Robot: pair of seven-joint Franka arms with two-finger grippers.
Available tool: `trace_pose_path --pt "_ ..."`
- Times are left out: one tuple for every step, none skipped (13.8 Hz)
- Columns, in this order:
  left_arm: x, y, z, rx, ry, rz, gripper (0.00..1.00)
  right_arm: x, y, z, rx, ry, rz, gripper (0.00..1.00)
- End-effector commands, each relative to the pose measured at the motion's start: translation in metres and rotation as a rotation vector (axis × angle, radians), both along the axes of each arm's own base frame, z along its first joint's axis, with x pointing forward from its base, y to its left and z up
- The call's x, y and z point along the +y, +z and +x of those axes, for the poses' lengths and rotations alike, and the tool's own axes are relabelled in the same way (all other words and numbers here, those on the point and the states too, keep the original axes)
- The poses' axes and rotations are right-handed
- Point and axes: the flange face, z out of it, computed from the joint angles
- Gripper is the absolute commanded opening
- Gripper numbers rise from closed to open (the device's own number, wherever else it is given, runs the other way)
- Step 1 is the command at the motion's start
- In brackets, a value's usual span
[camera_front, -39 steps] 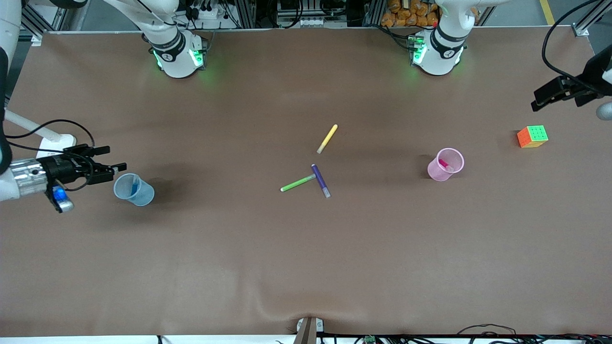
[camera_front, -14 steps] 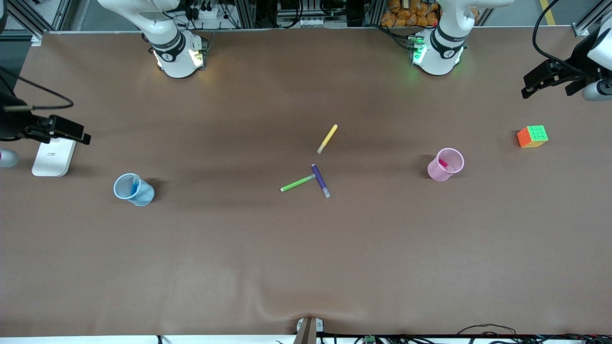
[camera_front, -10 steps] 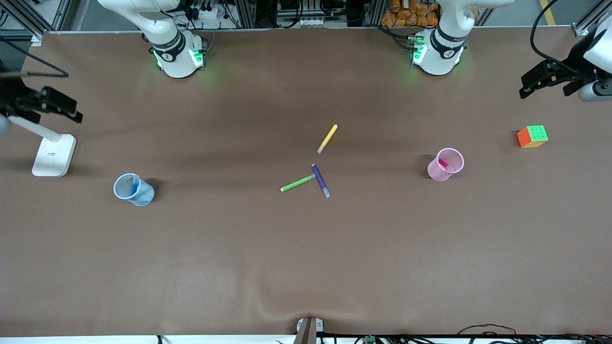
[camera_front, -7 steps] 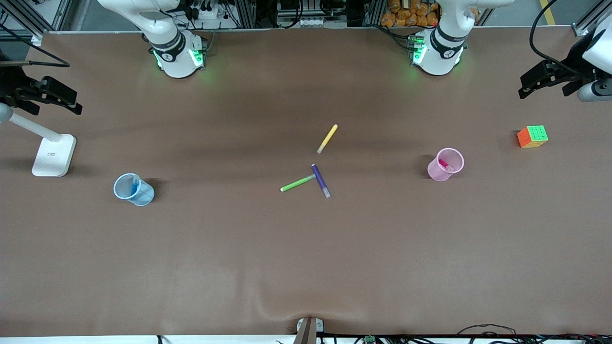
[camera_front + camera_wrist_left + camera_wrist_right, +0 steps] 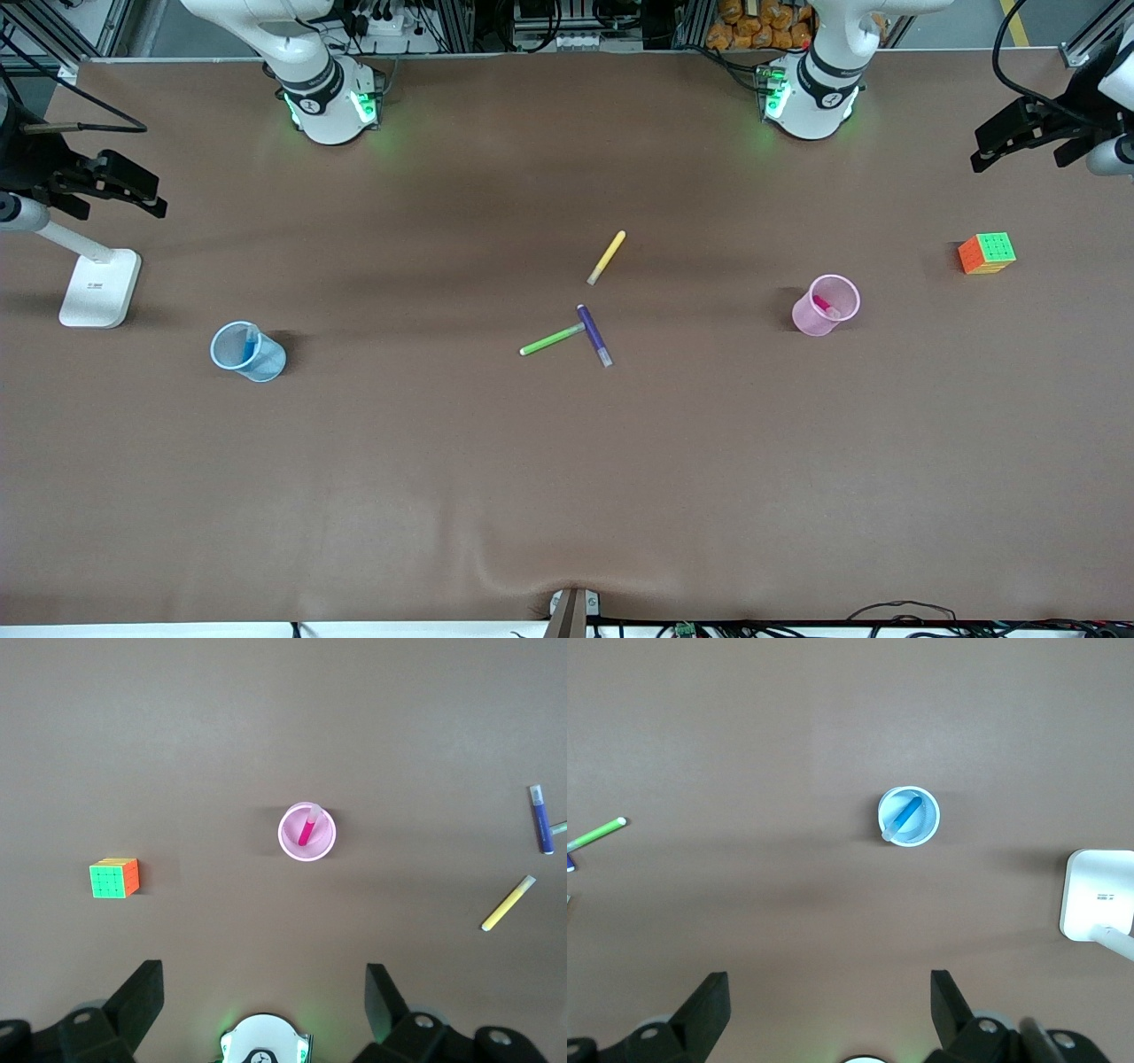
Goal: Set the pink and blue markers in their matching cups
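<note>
Left pincer [image 5: 1005,146] spread, empty, high over worktop [image 5: 567,496] edge | right pincer [image 5: 115,182] likewise | pink marker [image 5: 826,307] in pink cup [image 5: 825,306], blue marker [image 5: 249,344] in blue cup [image 5: 247,352] | both stand upright; task looks complete

I'm seeing even, soft overhead light on the counter [image 5: 567,487], faint shadows beside both cups, everything sharp, no glare.

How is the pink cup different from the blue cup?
The pink cup is pale pink and holds a pink marker; the blue cup is pale blue and holds a blue marker. The pink cup stands toward the left arm's end of the table, the blue cup toward the right arm's. Both stand upright.
</note>
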Motion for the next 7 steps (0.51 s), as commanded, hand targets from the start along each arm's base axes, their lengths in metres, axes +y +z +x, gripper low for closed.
trace_pose_path --pt "-0.0032 0.0039 0.0034 0.012 0.004 0.014 1.00 0.0026 0.0013 -0.0083 -0.015 0.018 -0.021 1.00" --pt "-0.0026 0.0038 0.0033 0.014 0.006 0.013 1.00 0.0026 0.0027 -0.0082 -0.018 0.018 -0.021 1.00" --pt "-0.0025 0.0040 0.0021 0.018 0.006 0.013 1.00 0.0036 0.0022 -0.0074 -0.019 0.019 -0.019 1.00" --pt "-0.0024 0.0030 0.0023 0.023 0.006 0.015 1.00 0.0036 0.0014 -0.0070 -0.018 0.019 -0.019 1.00" --pt "-0.0025 0.0037 0.0023 0.021 0.005 0.013 1.00 0.0044 0.0026 -0.0066 -0.019 0.022 -0.019 1.00" --pt "-0.0035 0.0043 0.0015 0.022 0.003 0.012 1.00 0.0089 0.0033 -0.0067 -0.021 0.032 -0.020 1.00" --pt "-0.0036 0.0043 0.0015 0.022 0.004 0.010 1.00 0.0104 0.0033 -0.0068 -0.021 0.035 -0.022 1.00"
